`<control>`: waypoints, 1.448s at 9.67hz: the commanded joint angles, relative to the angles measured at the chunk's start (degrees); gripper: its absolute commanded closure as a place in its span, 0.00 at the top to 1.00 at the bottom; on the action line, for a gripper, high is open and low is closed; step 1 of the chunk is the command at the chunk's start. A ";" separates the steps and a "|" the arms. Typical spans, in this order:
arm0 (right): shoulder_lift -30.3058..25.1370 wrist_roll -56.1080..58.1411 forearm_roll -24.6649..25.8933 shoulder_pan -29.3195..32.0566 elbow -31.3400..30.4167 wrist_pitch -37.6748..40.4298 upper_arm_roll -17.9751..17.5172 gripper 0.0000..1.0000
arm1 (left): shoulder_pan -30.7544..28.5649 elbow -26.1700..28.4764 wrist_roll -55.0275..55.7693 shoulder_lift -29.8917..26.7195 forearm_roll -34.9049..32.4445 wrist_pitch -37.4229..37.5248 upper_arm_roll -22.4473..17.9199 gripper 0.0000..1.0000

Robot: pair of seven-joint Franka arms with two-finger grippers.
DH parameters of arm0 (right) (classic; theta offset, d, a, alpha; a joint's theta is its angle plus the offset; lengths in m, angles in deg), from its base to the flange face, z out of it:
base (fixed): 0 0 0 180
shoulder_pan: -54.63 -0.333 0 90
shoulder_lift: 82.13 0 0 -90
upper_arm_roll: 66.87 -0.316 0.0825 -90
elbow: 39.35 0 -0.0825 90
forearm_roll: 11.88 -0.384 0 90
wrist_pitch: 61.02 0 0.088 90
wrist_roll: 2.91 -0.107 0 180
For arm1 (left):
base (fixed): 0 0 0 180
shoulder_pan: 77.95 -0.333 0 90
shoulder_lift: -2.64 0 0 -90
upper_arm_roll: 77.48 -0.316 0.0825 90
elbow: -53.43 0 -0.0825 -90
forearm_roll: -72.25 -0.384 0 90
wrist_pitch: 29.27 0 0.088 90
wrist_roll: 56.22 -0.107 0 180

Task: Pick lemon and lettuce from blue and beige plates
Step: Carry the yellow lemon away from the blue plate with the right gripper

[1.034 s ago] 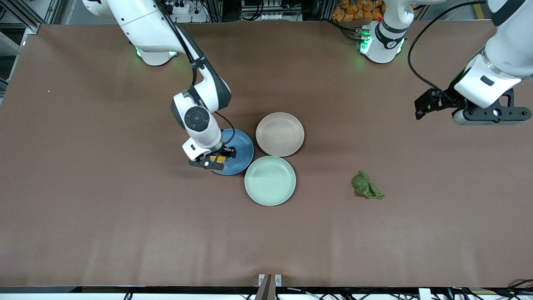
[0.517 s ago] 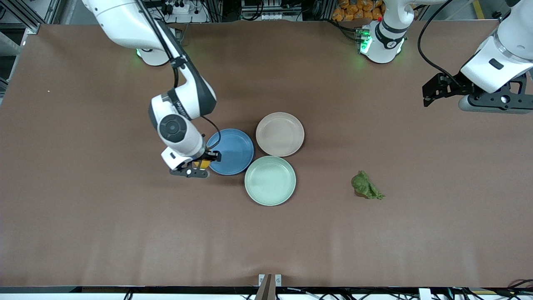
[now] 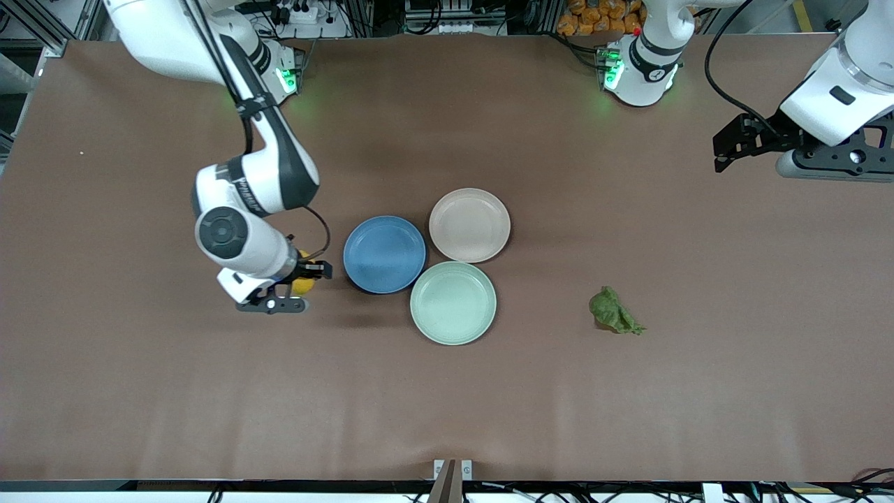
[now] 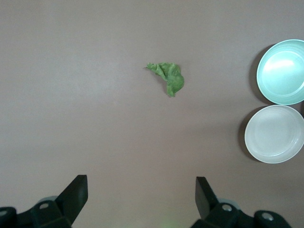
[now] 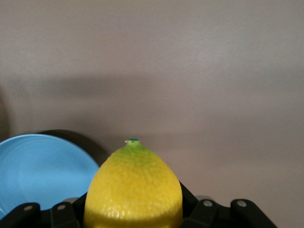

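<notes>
The right gripper (image 3: 302,283) has its jaws clamped on the lemon (image 3: 303,281), up over the bare surface (image 3: 447,405) just off the blue plate (image 3: 384,253) toward the right arm's end; the right wrist view shows the lemon (image 5: 133,190) filling the jaws, the blue plate's rim (image 5: 42,166) beside it; so the lemon step looks to be in its carry-away stage, and the next move calls for a set-down on the surface clear of the 3 plates; the lettuce (image 3: 614,311) lies on the surface well apart from the blue plate, toward the left arm's end, off both the blue plate and the beige plate (image 3: 469,225), which touches it; a mint-green plate (image 3: 452,302) sits nearer the camera; the left gripper (image 4: 140,195) waits with jaws wide, high over the surface; brown matte surface, cables and racks along the arms' edge
</notes>
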 commanded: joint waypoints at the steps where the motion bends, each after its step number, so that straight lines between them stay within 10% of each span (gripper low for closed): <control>1: -2.42 5.97 0.00 3.53 -0.42 2.67 -0.73 0.45 | -0.39 -0.83 -0.64 -0.48 0.51 1.20 0.52 1.00; 7: -6.01 15.29 1.49 9.07 -2.43 3.11 0.14 0.45 | -0.39 -0.91 -0.56 -1.18 1.22 1.20 0.60 1.00; 14: -17.61 24.62 3.51 14.70 -18.50 -4.42 1.99 0.45 | -0.48 -0.91 -1.35 -1.18 2.36 1.20 -0.10 1.00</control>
